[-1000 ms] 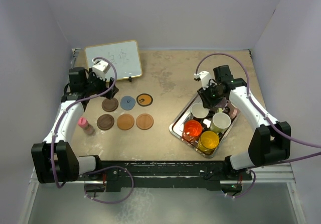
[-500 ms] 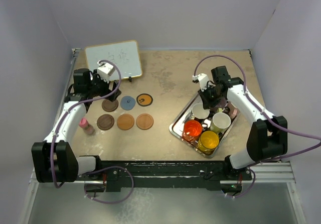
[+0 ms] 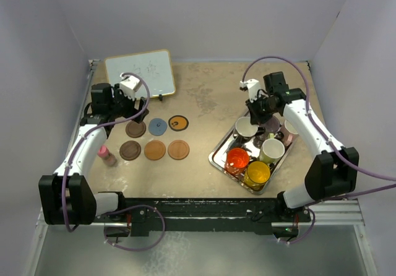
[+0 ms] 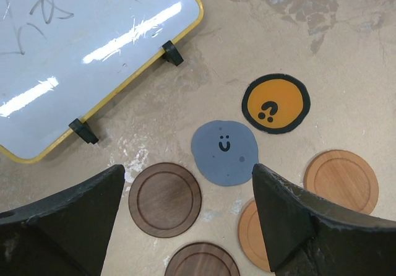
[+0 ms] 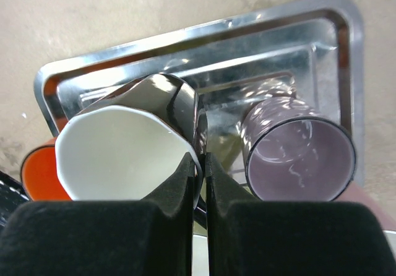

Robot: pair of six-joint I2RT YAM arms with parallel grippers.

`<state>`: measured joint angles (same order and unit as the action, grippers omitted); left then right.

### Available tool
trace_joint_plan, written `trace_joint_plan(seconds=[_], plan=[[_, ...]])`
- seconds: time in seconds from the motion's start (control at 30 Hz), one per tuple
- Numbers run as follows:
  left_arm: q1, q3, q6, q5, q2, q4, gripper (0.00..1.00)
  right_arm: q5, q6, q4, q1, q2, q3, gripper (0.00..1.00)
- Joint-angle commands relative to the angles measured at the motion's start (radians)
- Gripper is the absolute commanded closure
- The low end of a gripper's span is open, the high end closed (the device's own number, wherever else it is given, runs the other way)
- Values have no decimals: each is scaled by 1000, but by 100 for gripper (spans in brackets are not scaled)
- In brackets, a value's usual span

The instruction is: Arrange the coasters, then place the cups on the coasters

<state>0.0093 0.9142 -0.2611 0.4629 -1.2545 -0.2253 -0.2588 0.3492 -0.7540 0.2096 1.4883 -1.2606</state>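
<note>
Black cup (image 5: 124, 149) in the tray (image 5: 185, 34), desk's 3 o'clock: right gripper (image 5: 201, 163) clamped on its rim, apparently for lifting. Left gripper (image 4: 187, 174), jaws apart, hovers over the arranged coasters (image 4: 224, 152) at 9 o'clock.

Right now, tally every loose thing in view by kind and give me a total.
Coasters: 6
Cups: 6
Tray: 1
Whiteboard: 1
Pink bottle: 1
Total: 15
</note>
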Motion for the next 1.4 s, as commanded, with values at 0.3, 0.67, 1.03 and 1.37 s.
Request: trace_joint_plan(seconds=[0.3,0.67,1.03,1.37], plan=[[-192,269,147,-79,-55,-50,20,79,-316,290,100,-48,-233,100],[-422,517,279,-140,-207,-61,22,440,-497,486,230,-19,-262,100],[-563,609,492,-160,-335,66,23,591,-588,509,311,0,-264,100],[-574,687,613,-183,-461,42,30,623,-629,512,346,5,-251,100]])
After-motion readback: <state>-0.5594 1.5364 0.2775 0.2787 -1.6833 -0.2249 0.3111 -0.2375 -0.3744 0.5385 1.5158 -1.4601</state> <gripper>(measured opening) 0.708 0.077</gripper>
